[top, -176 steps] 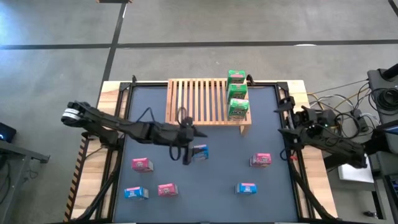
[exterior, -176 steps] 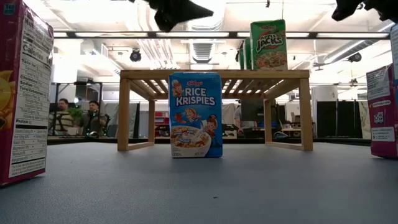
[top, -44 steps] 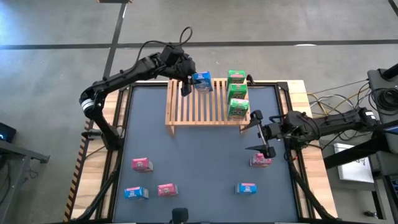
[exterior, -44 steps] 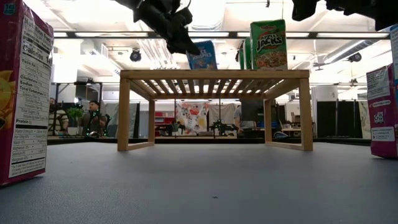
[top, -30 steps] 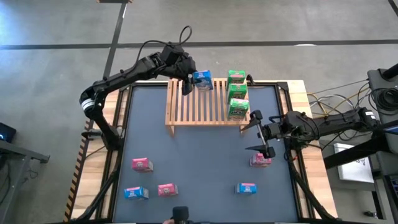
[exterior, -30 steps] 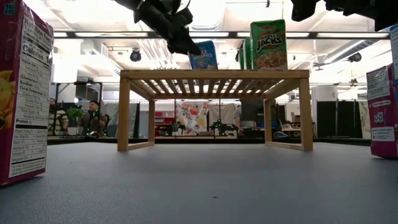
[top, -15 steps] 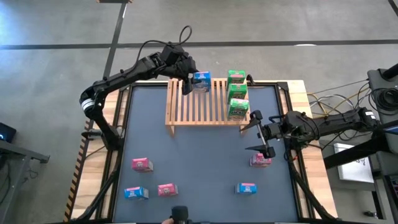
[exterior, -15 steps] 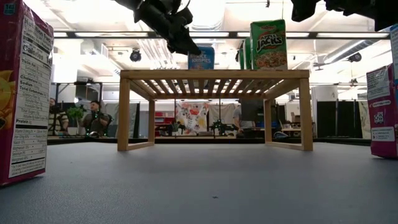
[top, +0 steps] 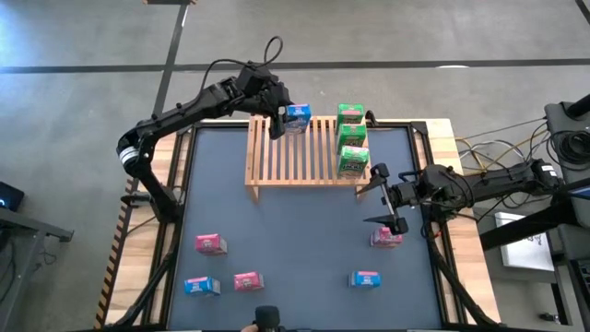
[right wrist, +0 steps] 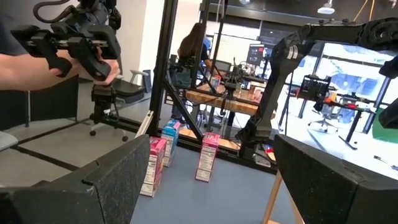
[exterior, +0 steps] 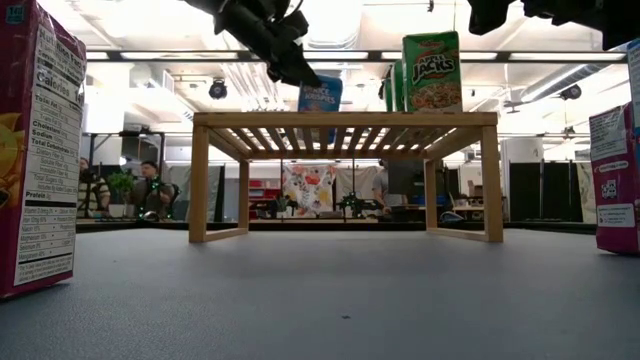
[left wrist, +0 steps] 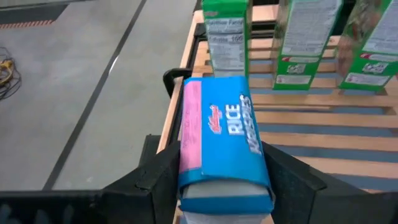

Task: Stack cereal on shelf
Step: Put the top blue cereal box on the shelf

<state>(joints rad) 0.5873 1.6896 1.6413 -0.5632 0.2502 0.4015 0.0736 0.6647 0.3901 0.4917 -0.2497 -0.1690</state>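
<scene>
From the high view I see my left gripper (top: 279, 122) at the rack's (top: 309, 175) far left part, with the blue box (top: 297, 115) between its fingers, beside the three green boxes (top: 351, 138) lined along the right side. My right gripper (top: 385, 195) hovers spread wide above a pink box (top: 386, 238) on the table (top: 304, 231). Five boxes sit on the table.

Low view: the blue box (exterior: 319, 96) stands on the rack top (exterior: 345, 119), slightly tilted, gripper (exterior: 290, 68) at its upper left.

Left wrist view: the fingers (left wrist: 158, 180) flank the blue box (left wrist: 221, 146); I cannot tell whether they press it.

Right wrist view: the fingers (right wrist: 106, 180) are wide apart, empty; boxes (right wrist: 180, 152) stand beyond.
</scene>
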